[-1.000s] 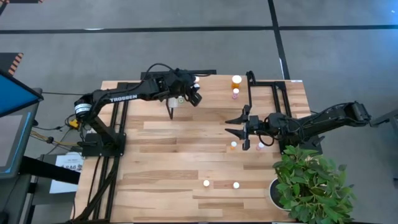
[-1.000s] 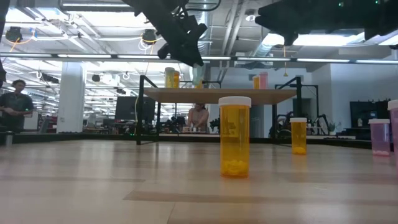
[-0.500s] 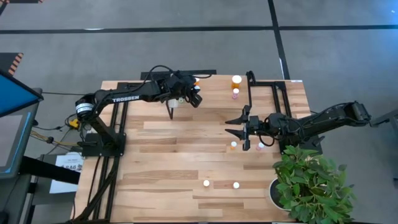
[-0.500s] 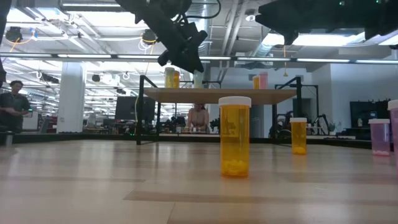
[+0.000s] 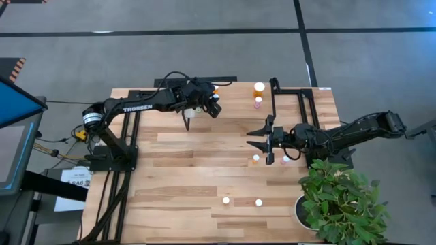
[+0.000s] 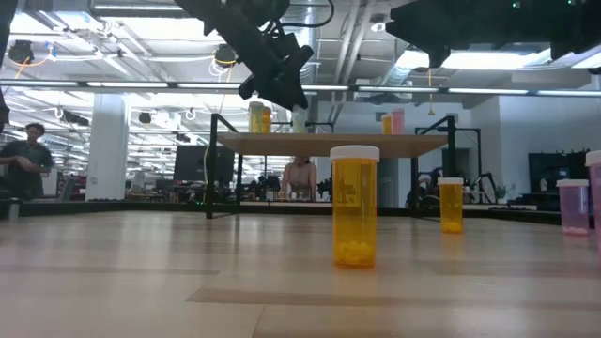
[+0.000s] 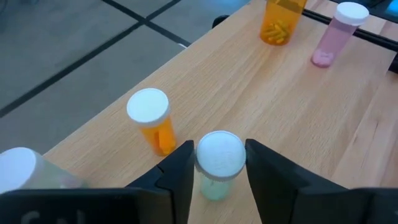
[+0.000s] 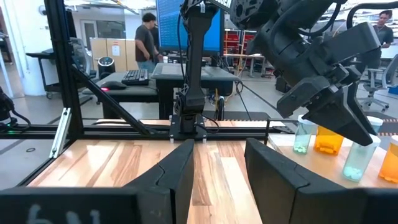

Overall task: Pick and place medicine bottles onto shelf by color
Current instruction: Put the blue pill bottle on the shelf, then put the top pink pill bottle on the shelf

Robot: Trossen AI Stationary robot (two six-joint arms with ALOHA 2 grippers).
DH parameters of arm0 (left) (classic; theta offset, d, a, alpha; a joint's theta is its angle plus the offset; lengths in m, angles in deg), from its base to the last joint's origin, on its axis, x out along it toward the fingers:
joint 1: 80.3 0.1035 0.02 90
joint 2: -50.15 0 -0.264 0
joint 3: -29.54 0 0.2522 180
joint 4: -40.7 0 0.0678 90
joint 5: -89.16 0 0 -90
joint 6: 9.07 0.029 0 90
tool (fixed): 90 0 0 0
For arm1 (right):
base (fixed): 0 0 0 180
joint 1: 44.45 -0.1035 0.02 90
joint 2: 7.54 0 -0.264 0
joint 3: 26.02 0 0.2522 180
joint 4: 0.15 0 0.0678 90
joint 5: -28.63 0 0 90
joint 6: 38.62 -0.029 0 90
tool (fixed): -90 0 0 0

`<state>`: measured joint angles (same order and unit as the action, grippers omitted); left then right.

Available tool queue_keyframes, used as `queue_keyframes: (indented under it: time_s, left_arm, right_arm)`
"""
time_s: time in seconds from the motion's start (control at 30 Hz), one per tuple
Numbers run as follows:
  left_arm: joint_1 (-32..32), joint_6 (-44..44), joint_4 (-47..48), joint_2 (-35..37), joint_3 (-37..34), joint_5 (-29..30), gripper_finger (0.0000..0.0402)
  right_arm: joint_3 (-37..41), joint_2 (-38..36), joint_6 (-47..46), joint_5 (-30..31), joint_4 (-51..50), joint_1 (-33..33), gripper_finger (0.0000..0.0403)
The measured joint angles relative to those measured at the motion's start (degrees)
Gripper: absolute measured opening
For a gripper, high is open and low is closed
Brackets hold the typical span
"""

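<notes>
The shelf (image 7: 261, 99) is a raised light-wood board at the table's far edge. On it stand a green medicine bottle (image 7: 219, 163) with a white cap, an orange one (image 7: 152, 124) beside it, and farther along an orange one (image 7: 277, 22) and a pink one (image 7: 339, 31). My left gripper (image 5: 212, 107) slants down over the shelf. It is open, with one finger close on either side of the green bottle's cap. My right gripper (image 5: 261, 137) hangs level above the table's right half, open, with nothing between its fingers. More bottles stand on the table (image 5: 256, 158).
Loose bottles stand on the tabletop: an orange one (image 6: 355, 207), a smaller orange one (image 6: 451, 204) and a pink one (image 6: 571, 205). Two white-capped ones (image 5: 226, 201) stand near the front edge. A potted plant (image 5: 340, 201) fills the near right corner. A person (image 6: 23, 160) stands in the room behind.
My left gripper has sunk a little toward the shelf and has since kept still.
</notes>
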<state>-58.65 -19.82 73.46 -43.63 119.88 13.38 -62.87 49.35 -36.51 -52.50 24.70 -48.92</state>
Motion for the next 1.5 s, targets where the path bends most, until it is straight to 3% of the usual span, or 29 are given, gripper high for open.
queue_keyframes:
  time_s: [0.3, 0.63, 0.93, 1.1, 1.3, 1.5]
  left_arm:
    - [-0.28, 0.0, 0.0, 0.0, 0.02, -0.34, 0.0157]
    - [-0.32, 0.89, 0.12, 0.78, 0.25, -0.45, 0.016]
    - [-1.15, 6.42, 1.52, 6.13, 1.31, -1.5, 0.016]
    - [-4.77, 9.99, 4.37, 11.18, 0.78, -3.49, 0.016]
    - [-14.87, 8.48, 5.89, 18.48, -9.61, 4.54, 0.0148]
    - [-27.75, 2.32, -11.39, 27.33, -25.12, 8.05, 0.0134]
  right_arm:
    - [0.0, 0.0, 0.0, 0.0, 0.02, 0.0, 0.0163]
    - [0.0, 0.0, 0.0, 0.0, 0.0, 0.0, 0.0163]
    - [0.02, 0.0, -0.04, 0.0, -0.26, 0.0, 0.0163]
    - [0.02, -0.04, 0.03, 0.0, -1.02, 0.0, 0.0163]
    - [-1.37, -7.72, 1.14, 4.0, -13.24, -1.68, 0.0163]
    - [-3.69, -16.92, -1.34, 12.33, -27.1, -5.77, 0.0163]
